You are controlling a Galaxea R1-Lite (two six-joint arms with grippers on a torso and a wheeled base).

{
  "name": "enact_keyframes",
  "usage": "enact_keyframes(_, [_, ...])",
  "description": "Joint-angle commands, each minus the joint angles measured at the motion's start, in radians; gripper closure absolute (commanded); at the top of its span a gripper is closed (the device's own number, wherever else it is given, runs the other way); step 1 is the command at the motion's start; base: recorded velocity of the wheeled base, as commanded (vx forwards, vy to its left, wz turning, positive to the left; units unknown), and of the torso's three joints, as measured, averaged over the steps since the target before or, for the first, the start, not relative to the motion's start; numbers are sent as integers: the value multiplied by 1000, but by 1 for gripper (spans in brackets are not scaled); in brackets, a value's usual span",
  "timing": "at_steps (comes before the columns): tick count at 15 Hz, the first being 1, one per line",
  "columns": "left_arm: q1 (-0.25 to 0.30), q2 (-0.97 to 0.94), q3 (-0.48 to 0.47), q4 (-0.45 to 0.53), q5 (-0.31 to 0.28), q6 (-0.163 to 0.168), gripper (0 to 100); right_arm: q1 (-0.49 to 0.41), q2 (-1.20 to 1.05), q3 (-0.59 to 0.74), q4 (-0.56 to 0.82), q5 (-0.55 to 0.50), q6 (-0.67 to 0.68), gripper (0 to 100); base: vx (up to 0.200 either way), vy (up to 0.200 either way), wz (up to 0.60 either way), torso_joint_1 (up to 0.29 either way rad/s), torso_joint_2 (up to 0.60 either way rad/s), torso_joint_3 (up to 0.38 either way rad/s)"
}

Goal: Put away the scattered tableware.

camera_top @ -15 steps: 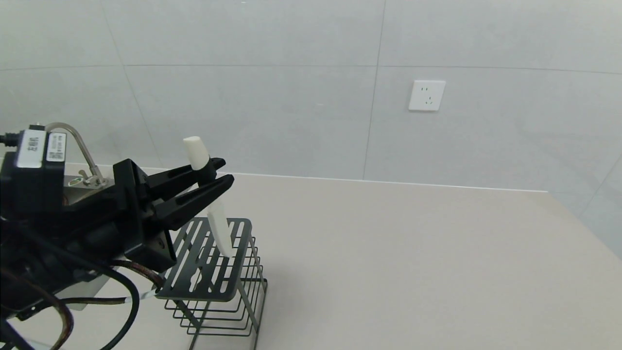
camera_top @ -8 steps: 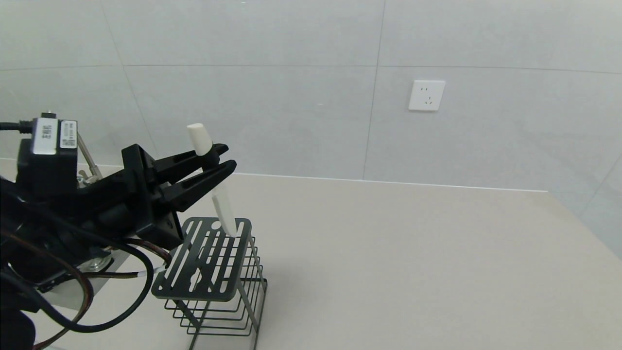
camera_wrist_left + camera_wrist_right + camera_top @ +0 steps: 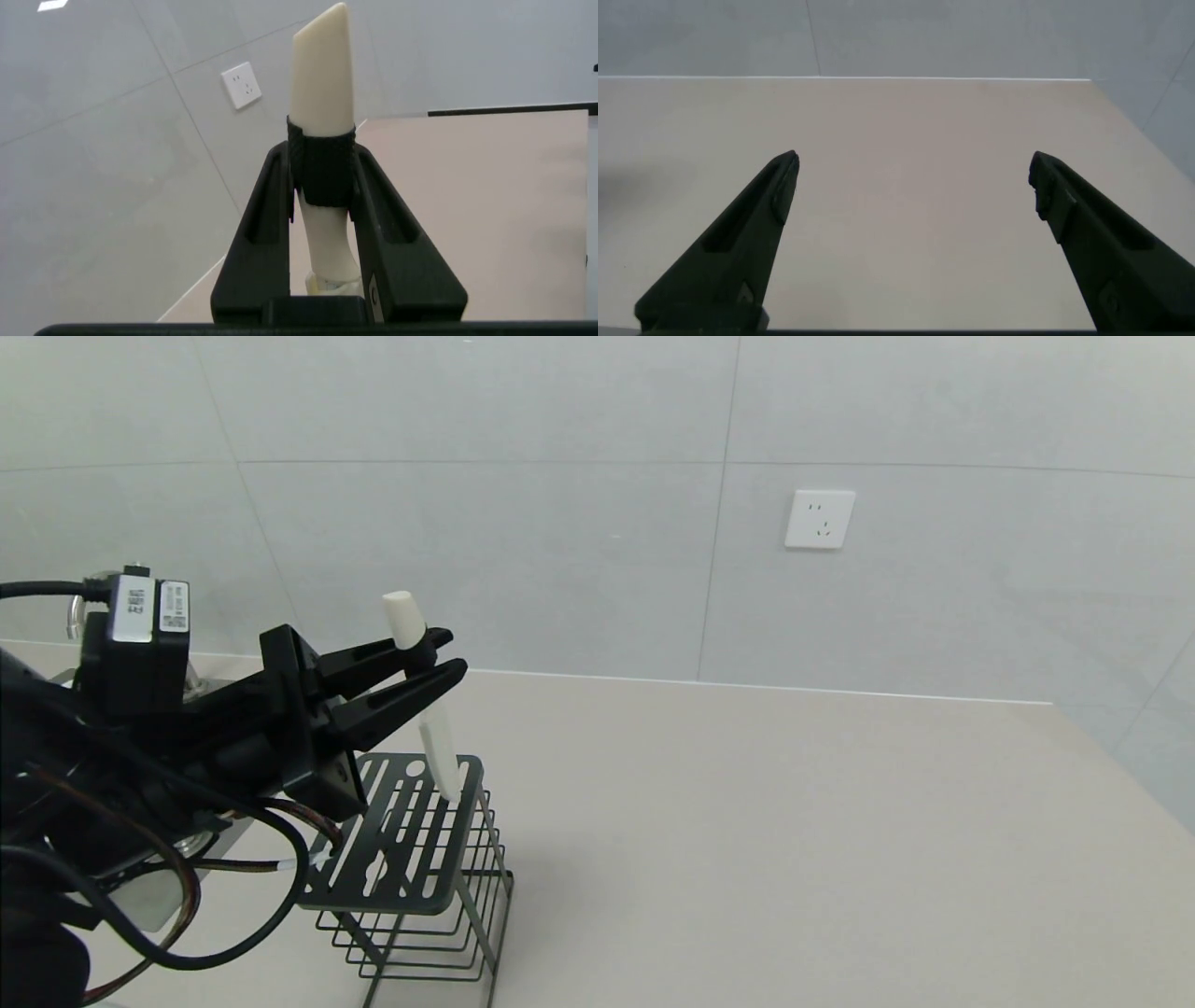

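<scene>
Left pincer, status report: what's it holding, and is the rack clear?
Left pincer shut on white utensil, near-upright. Lower tip at far edge of rack; seated or not, cannot tell. Right pincer open, empty. Nothing in the way.

left gripper (image 3: 441,653) at the left, above a black slotted rack (image 3: 397,845), jaws clamped on 1 white utensil (image 3: 402,615). held near upright, slightly tilted, upper end poking above the jaws, lower end down at the far right corner of the rack's slotted top; contact there unclear. rack standing on the beige worktop (image 3: 794,849). 1 white socket (image 3: 820,519) on the grey tiled wall (image 3: 467,476) behind, well apart to the right.
</scene>
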Motion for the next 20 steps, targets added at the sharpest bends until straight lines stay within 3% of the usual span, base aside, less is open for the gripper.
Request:
enact_keyframes(1, [1,7,-1,0,0,0,100,0,3,0,0,0,0,0,0,0,0,0,0,0])
enact_keyframes(20, [14,36,3,-20,3,3,100,0,3,0,0,0,0,0,0,0,0,0,0,0])
